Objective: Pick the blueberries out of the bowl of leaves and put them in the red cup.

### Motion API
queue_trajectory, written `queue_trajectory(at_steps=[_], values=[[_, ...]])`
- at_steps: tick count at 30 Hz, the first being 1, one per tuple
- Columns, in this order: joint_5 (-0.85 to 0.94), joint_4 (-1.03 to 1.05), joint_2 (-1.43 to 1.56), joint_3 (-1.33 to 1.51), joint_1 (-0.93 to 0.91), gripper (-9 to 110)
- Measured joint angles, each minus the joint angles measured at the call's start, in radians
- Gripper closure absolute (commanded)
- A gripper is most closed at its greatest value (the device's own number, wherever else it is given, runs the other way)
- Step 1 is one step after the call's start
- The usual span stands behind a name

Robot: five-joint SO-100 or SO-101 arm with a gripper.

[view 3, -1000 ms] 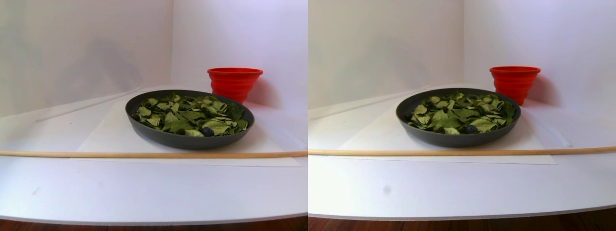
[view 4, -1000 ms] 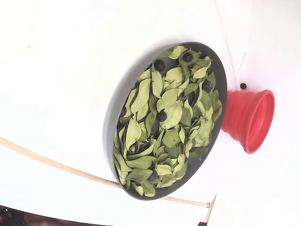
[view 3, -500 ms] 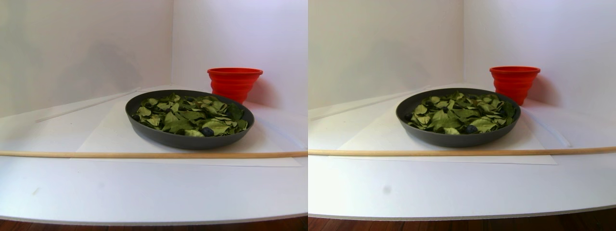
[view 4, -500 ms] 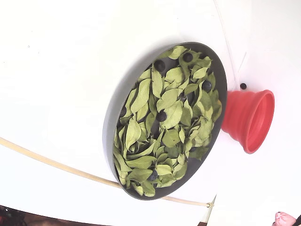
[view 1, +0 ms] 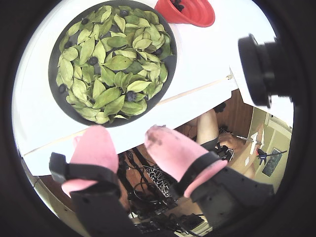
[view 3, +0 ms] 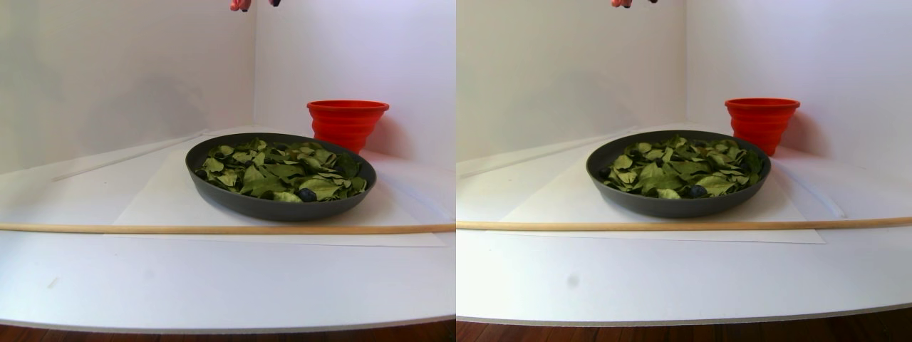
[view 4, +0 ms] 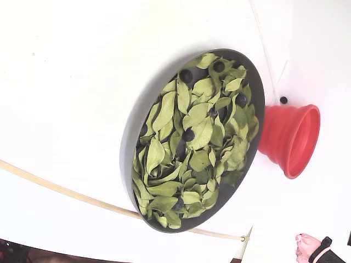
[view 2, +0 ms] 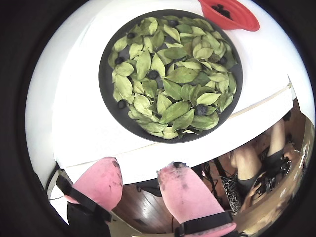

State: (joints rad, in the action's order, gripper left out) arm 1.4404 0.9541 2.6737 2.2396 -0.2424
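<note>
In a wrist view, the gripper [view 1: 129, 140] hangs high above the counter's [view 1: 207, 54] edge with its pink jaws apart and nothing between them. Below sits the bowl [view 1: 53, 54], full of leaves [view 1: 118, 61]. A few blueberries [view 1: 130, 96] peek out among them. The red cup [view 1: 195, 15] stands just beside the bowl at the top, with dark berries already inside.

In the other wrist view, the gripper [view 2: 140, 174] shows the same wide gap. One berry lies near the bowl's [view 2: 106, 94] close rim, mostly clear of the leaves [view 2: 181, 75].

In the stereo pair view, the bowl [view 3: 271, 208] rests on the white counter [view 3: 214, 278] behind a long wooden stick [view 3: 214, 229]. The red cup [view 3: 347, 122] is right behind it.

In the fixed view, the blueberries [view 4: 188, 135] sit well apart across the bowl [view 4: 131, 137]. One more small dark ball, maybe a berry, lies on the counter [view 4: 71, 76] by the red cup [view 4: 290, 139].

I think the berries are small, soft and round, so they may roll or squash. A gentle pinch across the middle seems best. The leaves look dry and light and may come up too.
</note>
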Motion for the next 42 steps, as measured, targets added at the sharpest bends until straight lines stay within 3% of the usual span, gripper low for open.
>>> queue_trajectory(at_steps=[42], values=[[0.112, -0.44, -0.261, 0.141, 0.038, 86]])
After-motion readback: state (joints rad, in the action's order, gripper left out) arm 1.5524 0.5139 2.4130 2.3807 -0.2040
